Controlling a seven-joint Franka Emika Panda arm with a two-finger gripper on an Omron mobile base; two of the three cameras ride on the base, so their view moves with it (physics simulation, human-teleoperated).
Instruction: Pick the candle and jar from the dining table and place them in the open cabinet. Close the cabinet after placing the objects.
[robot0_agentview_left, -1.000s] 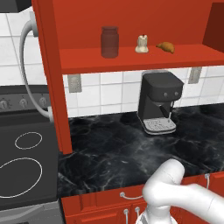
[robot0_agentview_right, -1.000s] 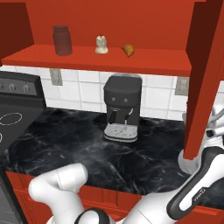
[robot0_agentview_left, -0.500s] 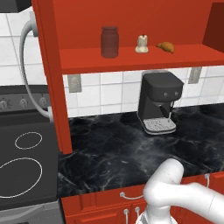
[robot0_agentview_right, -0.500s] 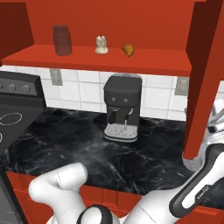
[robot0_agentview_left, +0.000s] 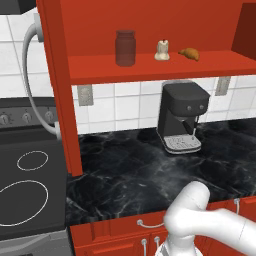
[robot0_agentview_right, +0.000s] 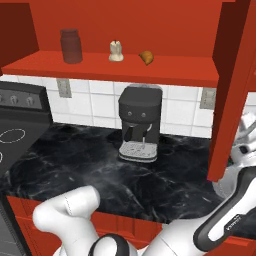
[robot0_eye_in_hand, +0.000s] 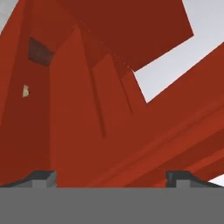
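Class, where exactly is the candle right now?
In both base views the candle stands on the open cabinet's shelf, between the jar and the croissant.

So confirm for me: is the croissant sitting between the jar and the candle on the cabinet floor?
No. In the left base view the candle stands between the jar and the croissant.

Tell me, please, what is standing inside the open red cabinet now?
On the cabinet floor stand the jar, the candle and a croissant, left to right, apart. The cabinet's upper part is cut off from view.
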